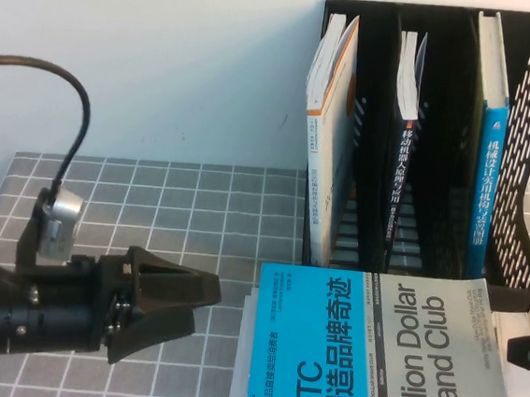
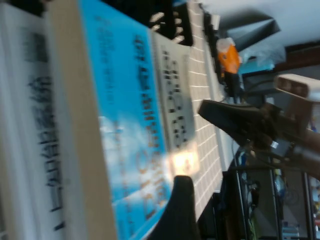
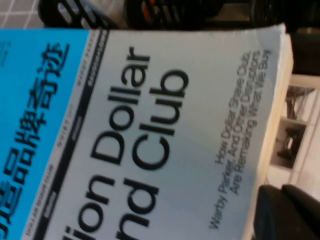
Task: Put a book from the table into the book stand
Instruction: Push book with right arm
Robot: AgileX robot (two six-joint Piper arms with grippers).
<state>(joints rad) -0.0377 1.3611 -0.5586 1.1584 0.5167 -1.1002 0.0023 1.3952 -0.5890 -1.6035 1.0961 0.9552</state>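
Note:
The book, half bright blue with "DTC", half grey-white with "Billion Dollar Brand Club", lies flat at the front of the grid-cloth table, on top of a white book. The black book stand stands upright behind it, with a book in each of its three slots. My left gripper is well above the table, rolled on its side, just left of the book's left edge and pointing at it, open. One of its fingers shows by the blue cover. My right gripper is at the book's right edge.
The stand holds a white book in the left slot, a dark-spined book in the middle and a tall blue-spined book in the right. A white wall rises behind the table. The book's right edge lies near the table's right side.

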